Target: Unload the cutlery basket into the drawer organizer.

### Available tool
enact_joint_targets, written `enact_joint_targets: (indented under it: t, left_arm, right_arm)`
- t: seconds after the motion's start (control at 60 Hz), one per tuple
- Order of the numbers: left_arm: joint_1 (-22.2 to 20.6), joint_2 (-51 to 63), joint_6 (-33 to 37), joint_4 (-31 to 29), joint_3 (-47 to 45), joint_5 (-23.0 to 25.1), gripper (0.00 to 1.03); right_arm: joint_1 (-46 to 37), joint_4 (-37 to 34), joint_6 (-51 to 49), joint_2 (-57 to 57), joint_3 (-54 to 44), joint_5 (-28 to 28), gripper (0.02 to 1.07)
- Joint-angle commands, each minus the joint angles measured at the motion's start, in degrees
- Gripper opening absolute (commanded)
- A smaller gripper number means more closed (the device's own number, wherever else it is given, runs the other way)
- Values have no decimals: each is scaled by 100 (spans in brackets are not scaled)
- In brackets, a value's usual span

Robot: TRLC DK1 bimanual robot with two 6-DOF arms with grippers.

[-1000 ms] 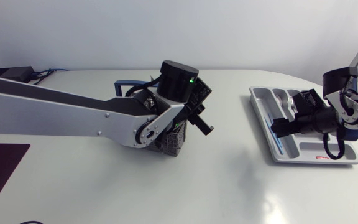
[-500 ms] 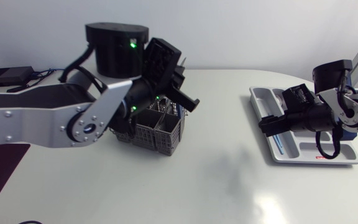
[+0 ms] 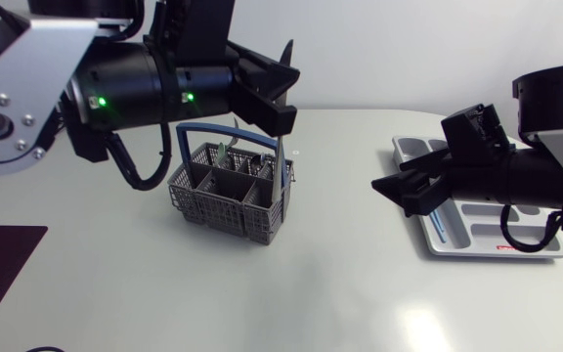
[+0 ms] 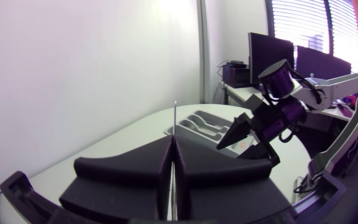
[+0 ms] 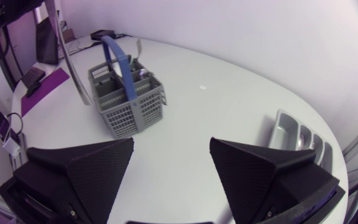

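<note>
The left claw (image 3: 267,98) hangs high above the basket (image 3: 231,191), its 2 fingers pressed together on a thin, straight utensil (image 3: 280,171) that runs down to the basket's corner nearest the organizer (image 3: 487,249). In the left wrist view the utensil (image 4: 175,121) sticks out past the pinched fingers (image 4: 135,168); I cannot tell whether its lower end is clear of the basket. The grey basket, with its blue handle upright, stands on the table (image 3: 340,293) and holds more cutlery (image 3: 221,152). The right claw (image 3: 394,186) is over the table between basket and organizer, fingers spread wide with nothing between them (image 5: 170,146). The organizer lies under the right arm, with 1 blue-handled piece (image 3: 438,225) in a long compartment.
</note>
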Motion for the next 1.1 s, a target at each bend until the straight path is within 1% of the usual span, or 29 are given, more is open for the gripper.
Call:
enact_joint_targets:
  t: [0.0, 0.017, 0.05, 0.067, 0.1, 0.15, 0.167, 0.183, 0.233, 0.333, 0.417, 0.6, 0.633, 0.717, 0.817, 0.933, 0.95, 0.983, 1.083]
  left_arm:
    - [184, 11, -244, -228, 322, 582, 3]
    - [193, 11, -253, -228, 313, 599, 3]
    - [228, 38, -279, -272, 322, 845, 3]
    - [246, 64, -279, -342, 348, 1048, 3]
    - [281, 82, -279, -421, 375, 1188, 3]
    - [316, 135, -297, -536, 419, 1531, 3]
    - [316, 135, -297, -544, 427, 1540, 3]
    - [325, 161, -297, -606, 445, 1698, 3]
    - [334, 170, -297, -685, 454, 1909, 3]
    - [369, 231, -349, -826, 498, 2410, 3]
    - [378, 302, -446, -834, 480, 2638, 3]
    - [457, 398, -675, -834, 480, 3201, 3]
    - [483, 433, -736, -834, 471, 3350, 3]
    - [527, 451, -815, -834, 480, 3509, 3]
    - [580, 451, -965, -817, 524, 3702, 3]
    - [589, 451, -1061, -808, 533, 3834, 3]
    - [615, 451, -1114, -808, 533, 3913, 3]
    - [632, 451, -1167, -808, 542, 3983, 3]
    - [632, 416, -1193, -808, 524, 4027, 3]
  right_arm:
    - [104, -197, 20, -127, -136, -399, 91]
    - [113, -232, -41, -145, -154, -514, 91]
    - [156, -268, -129, -171, -171, -637, 91]
    - [200, -268, -164, -180, -189, -698, 91]
    - [271, -268, -270, -180, -233, -769, 91]
    - [394, -268, -384, -154, -286, -900, 91]
    - [403, -268, -393, -154, -286, -918, 91]
    - [455, -268, -463, -154, -330, -1050, 91]
    - [596, -285, -560, -145, -373, -1217, 91]
    - [974, -356, -683, -145, -426, -1357, 90]
    - [1238, -426, -727, -145, -435, -1586, 91]
    - [1695, -435, -718, -136, -453, -1832, 90]
    - [1809, -452, -718, -127, -453, -1841, 90]
    - [2002, -452, -709, -83, -435, -1841, 90]
    - [2196, -426, -691, 13, -409, -1841, 80]
    - [2292, -285, -630, 145, -365, -1841, 64]
    - [2292, -276, -630, 172, -347, -1841, 61]
    - [2292, -268, -630, 233, -321, -1841, 60]
    - [2301, -189, -577, 330, -250, -1841, 59]
